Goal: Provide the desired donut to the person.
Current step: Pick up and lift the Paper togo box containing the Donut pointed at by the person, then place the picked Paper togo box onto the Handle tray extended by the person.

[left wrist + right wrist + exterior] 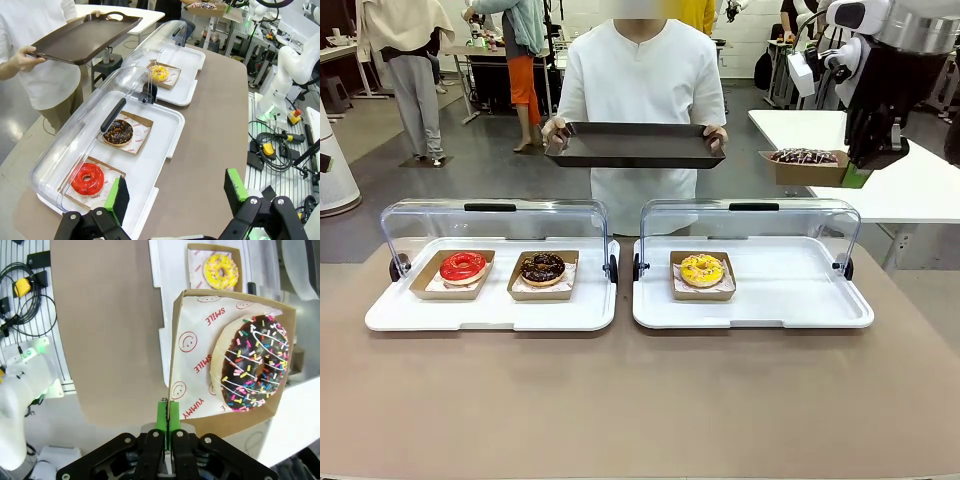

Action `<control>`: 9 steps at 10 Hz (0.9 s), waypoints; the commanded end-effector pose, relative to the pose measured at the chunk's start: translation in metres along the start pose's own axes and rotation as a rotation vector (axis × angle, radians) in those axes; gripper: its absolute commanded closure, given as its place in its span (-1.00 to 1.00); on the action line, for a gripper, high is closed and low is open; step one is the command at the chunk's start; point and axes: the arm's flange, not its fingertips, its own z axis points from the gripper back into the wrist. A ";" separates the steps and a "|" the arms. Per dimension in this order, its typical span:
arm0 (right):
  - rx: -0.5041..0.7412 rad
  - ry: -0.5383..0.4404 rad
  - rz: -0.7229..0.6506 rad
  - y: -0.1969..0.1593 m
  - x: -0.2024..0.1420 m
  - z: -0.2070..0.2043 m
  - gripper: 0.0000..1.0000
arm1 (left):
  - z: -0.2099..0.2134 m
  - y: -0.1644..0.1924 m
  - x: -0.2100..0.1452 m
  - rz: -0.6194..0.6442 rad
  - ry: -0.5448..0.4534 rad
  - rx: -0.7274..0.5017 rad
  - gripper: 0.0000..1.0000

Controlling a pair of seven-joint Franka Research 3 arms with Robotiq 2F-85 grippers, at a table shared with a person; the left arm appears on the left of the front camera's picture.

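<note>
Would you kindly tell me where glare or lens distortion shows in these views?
Front view: even light, sharp, pale reflections streaking the left lid. Left wrist view: wide-angle bowing of the table edge, sheen along that lid. Right wrist view: the donut in its box is crisp and evenly lit.

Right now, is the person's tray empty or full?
Empty. The tray is bare across its dark surface, front and left wrist views alike.

Front faces person [640, 90] across table [620, 400]; both wrists above, sharing yellow donut [702, 269].
</note>
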 end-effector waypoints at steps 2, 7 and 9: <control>-0.007 -0.002 -0.003 0.006 -0.005 -0.001 1.00 | 0.001 0.000 0.001 -0.003 -0.013 0.000 -1.00; -0.007 -0.002 -0.003 0.006 -0.005 -0.001 1.00 | 0.001 0.000 0.001 -0.003 -0.013 0.000 -1.00; -0.007 -0.002 -0.003 0.006 -0.005 -0.001 1.00 | 0.001 0.000 0.001 -0.003 -0.013 0.000 -1.00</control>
